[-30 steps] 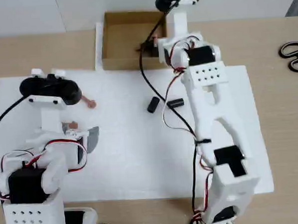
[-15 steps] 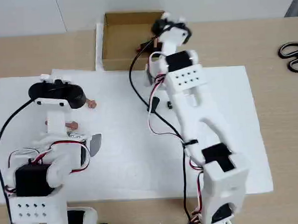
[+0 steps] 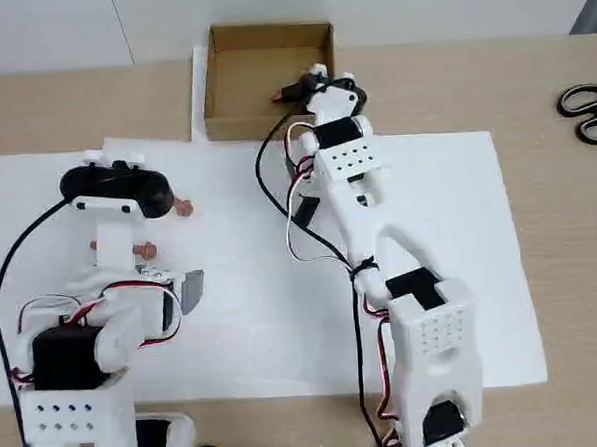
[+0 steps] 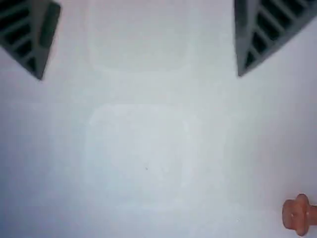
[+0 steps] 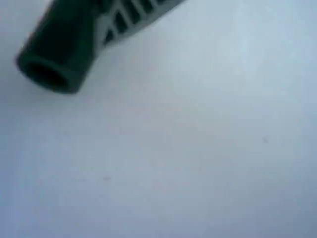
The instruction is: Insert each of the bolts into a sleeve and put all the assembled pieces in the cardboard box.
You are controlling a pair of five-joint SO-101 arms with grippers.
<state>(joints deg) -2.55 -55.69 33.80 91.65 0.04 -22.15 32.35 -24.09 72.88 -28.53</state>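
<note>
Left gripper [image 4: 139,72] hangs spread wide over the white foam sheet [image 3: 244,326], with nothing between its jaws. In its wrist view a small salmon-pink plastic bolt [image 4: 297,214] lies off to one side of the gap, not under it. If I close here I pinch air or dent the foam. A slanted approach could flick the bolt away, since its round head looks ready to roll. From above I count two such bolts by this arm: the nearer bolt [image 3: 146,251] close against the arm's white body, the farther bolt [image 3: 182,206] just past the black camera housing. I cannot say which of them the wrist view shows.

Further out, the right gripper [image 3: 297,175] sits low over the foam with a short black cylindrical sleeve [image 5: 54,57] right at its tip, open bore towards the wrist camera. Whether it has closed on the sleeve I cannot tell. If the hold is only at one end, I judge the smooth tube could squirt out or twist on lifting, and the bore would then miss the bolt. The arm's black cable [image 3: 260,170] loops over the foam beside it and could snag or sweep loose parts.

Farthest, the brown cardboard box [image 3: 203,88] holds a dark piece with a pinkish end [image 3: 292,90] near its right wall, probably one finished assembly. The right arm's wrist overlaps the box's near edge, so a careless swing could knock it.
</note>
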